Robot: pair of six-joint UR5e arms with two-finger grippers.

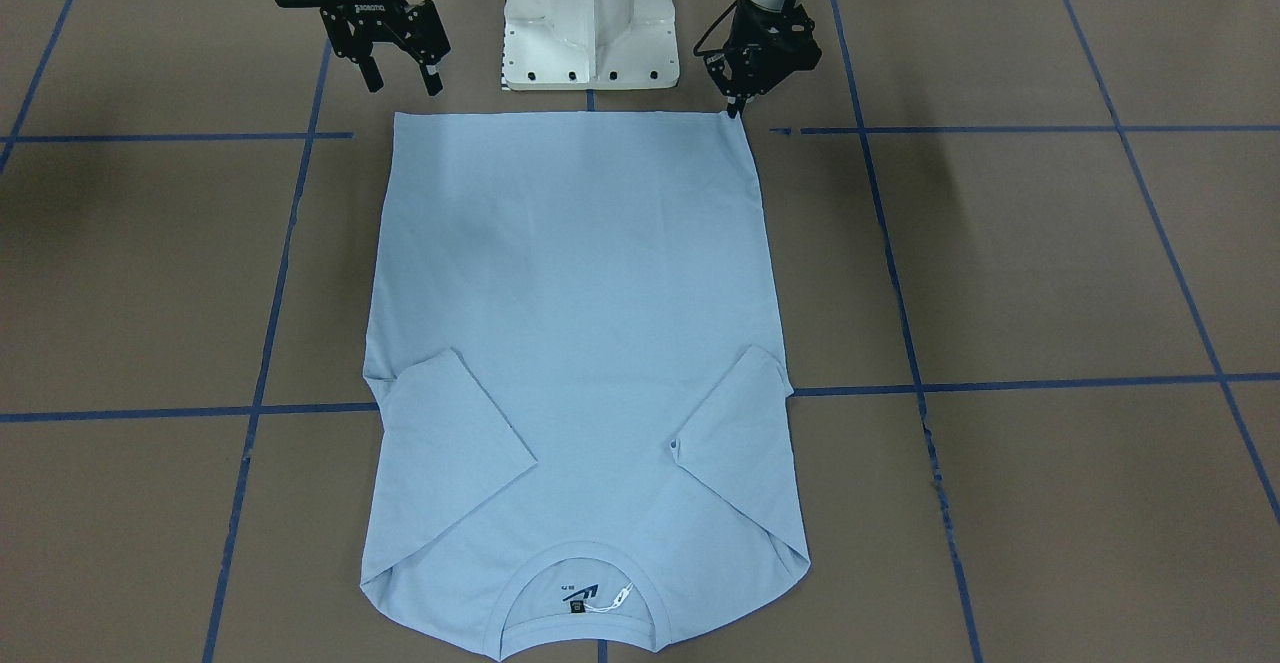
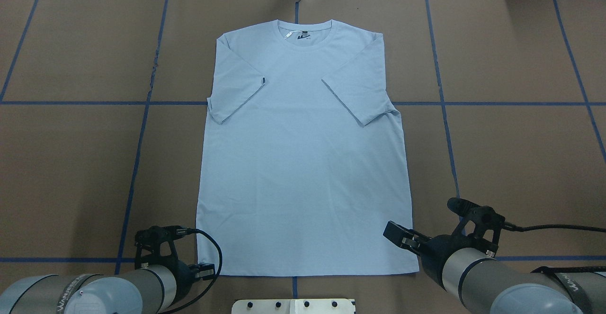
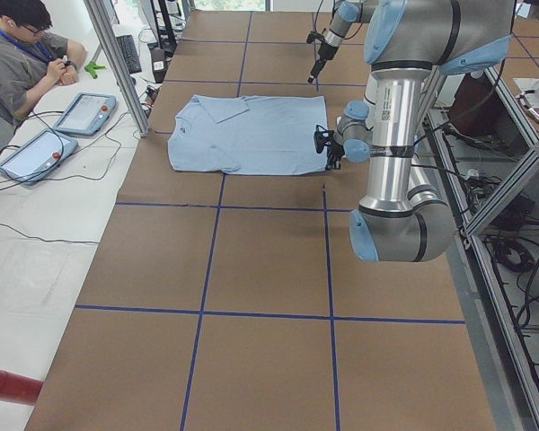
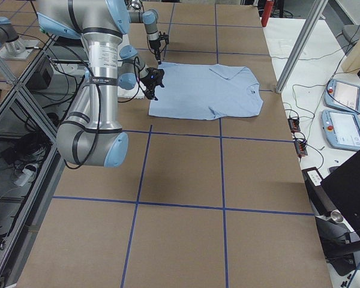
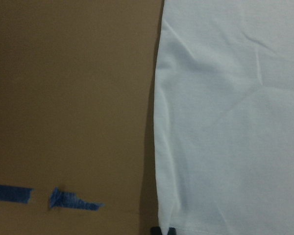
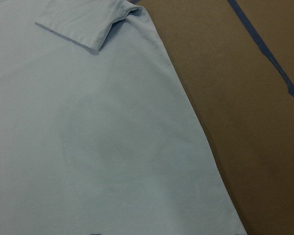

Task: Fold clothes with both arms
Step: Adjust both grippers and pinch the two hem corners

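**Shirt flank against bare table**

A light blue T-shirt (image 6: 88, 147) fills the left and centre of the right wrist-mounted view, lying flat with only faint creases. At the top, a short sleeve (image 6: 83, 22) is folded inward over the body, its hem casting a thin shadow. The shirt's side edge runs diagonally from top centre to the lower right corner. Beyond it lies brown table (image 6: 245, 127), crossed at the upper right by a strip of blue tape (image 6: 264, 46).

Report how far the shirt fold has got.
Done: the T-shirt lies flat with both sleeves folded in over the body. In hand: the left gripper looks shut on one corner of the hem. The right gripper hangs open near the other corner, holding nothing. Left: the right-side grasp, then probably bringing the hem towards the collar.
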